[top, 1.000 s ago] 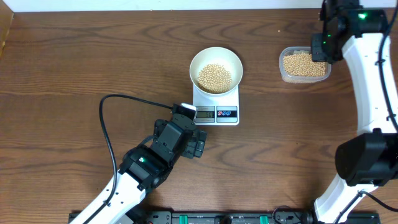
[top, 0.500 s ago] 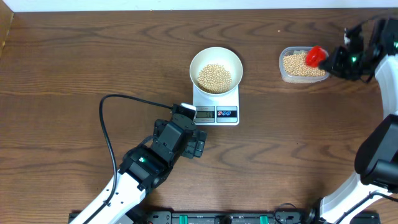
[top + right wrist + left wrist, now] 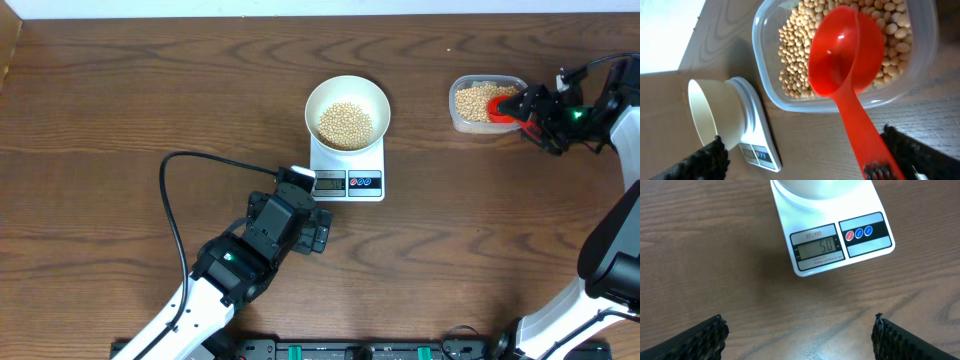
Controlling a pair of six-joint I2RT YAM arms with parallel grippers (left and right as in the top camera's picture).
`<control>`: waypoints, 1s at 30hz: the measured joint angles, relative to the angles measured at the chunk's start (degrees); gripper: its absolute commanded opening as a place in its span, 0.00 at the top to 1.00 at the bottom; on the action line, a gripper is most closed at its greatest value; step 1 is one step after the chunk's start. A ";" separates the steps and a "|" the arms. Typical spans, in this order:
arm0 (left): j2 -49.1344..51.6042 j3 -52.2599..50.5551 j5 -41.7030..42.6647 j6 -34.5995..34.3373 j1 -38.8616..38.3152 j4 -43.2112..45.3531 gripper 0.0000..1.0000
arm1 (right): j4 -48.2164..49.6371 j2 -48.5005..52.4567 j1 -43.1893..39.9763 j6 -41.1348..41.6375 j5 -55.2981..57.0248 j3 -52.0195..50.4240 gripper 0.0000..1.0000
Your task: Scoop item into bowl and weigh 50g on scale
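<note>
The white bowl (image 3: 347, 110) stands on the white scale (image 3: 348, 170) with a heap of tan beans (image 3: 345, 124) in it. In the left wrist view the scale's display (image 3: 820, 247) reads 50. My left gripper (image 3: 322, 228) hovers open over bare wood just in front of the scale (image 3: 832, 235). A red scoop (image 3: 845, 55) lies with its cup over the beans (image 3: 795, 55) in the clear tub (image 3: 487, 103), its handle running out across the tub's rim. My right gripper (image 3: 810, 155) is open, jaws wide apart, with the handle close beside the right finger (image 3: 920, 152).
A black cable (image 3: 175, 200) loops across the table left of my left arm. The tub (image 3: 765, 75) sits at the back right, about a hand's width right of the scale (image 3: 757, 135). Bare wood surrounds the scale.
My right arm has come down at the tub's right side, the red scoop has come down into the tub, and the right jaws have opened. The left arm is still.
</note>
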 measured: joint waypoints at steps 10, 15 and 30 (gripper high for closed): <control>0.00 0.00 0.00 0.00 0.00 0.00 0.06 | -2.60 -2.27 -1.57 0.13 -0.07 -0.09 0.01; 0.00 0.00 0.00 0.00 0.00 0.02 0.06 | -4.09 -9.27 -1.75 0.02 0.98 -0.09 0.01; 0.00 0.00 0.00 0.00 0.00 0.02 0.06 | -8.66 -18.34 -1.75 -1.73 5.29 -0.09 0.01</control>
